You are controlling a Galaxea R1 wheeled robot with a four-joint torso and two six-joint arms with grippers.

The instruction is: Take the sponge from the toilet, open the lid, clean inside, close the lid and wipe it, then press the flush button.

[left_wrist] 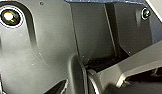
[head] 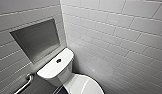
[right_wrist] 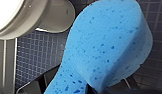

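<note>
Sponge (right_wrist: 107,45) clamped in my right pincer (right_wrist: 77,87), low beside the toilet (head: 62,75)!

My right pincer's dark fingers (right_wrist: 39,83) are squeezed on one end of the blue pad. Its broad rounded end juts out over the dark, small-tiled floor (right_wrist: 34,55). Close by, the white curved underside of the bowl (right_wrist: 12,20) hangs over those tiles. From my head, I see the toilet backed into the corner of the white-tiled walls (head: 117,37). The lid (head: 85,85) is down over the bowl, and the flush button (head: 58,60) sits in the middle of the tank top. A flat metal panel is set into the wall on my left, with a metal grab bar (head: 25,84) below it.
</note>
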